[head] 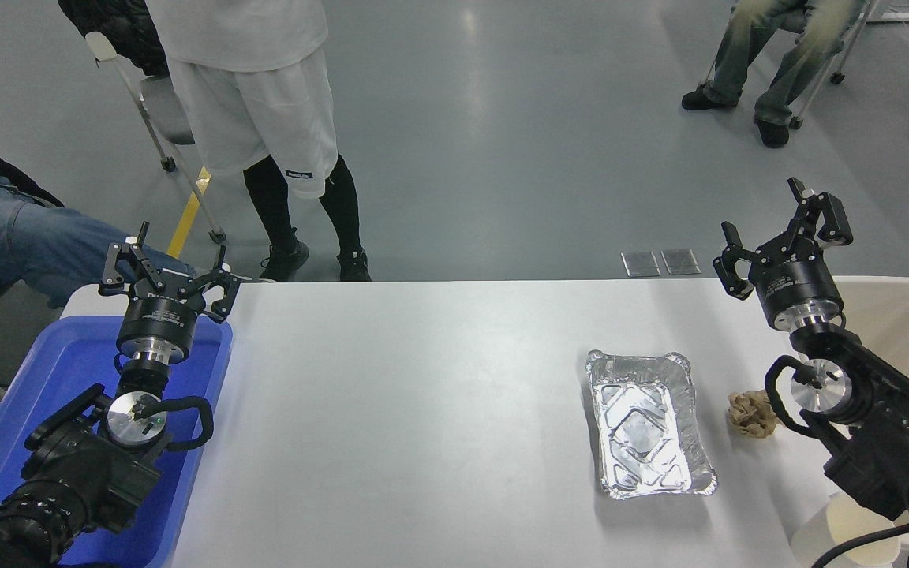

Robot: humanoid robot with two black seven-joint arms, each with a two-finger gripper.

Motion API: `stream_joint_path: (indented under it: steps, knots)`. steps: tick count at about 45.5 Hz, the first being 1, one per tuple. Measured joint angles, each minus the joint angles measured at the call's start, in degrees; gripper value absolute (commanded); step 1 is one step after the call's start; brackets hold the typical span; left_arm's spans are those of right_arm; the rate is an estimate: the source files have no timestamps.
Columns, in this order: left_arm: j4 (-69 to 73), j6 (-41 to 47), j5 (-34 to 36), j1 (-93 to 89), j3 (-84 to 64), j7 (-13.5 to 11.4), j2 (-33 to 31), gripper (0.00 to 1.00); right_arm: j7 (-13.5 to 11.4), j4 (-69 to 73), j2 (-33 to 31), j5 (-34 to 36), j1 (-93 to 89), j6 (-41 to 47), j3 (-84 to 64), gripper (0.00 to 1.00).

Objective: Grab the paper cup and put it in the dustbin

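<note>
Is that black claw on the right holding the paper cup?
No, the right gripper is open and empty above the table's far edge, while the paper cup sits near the bottom right.
</note>
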Motion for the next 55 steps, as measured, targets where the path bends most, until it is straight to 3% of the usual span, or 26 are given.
stream_joint_path:
  steps: [39,55]
  knots:
    - [0.0,0.0,0.0,0.02,0.0,0.0,0.03,0.99,0.0,0.08,-0.5,0.51,0.97,0.06,-5.23,1.0]
    - [0.0,0.07,-0.06,0.01,0.0,0.0,0.04,0.99,-0.15,0.82,-4.89,0.57,3.76,-0.7,-14.49,1.0]
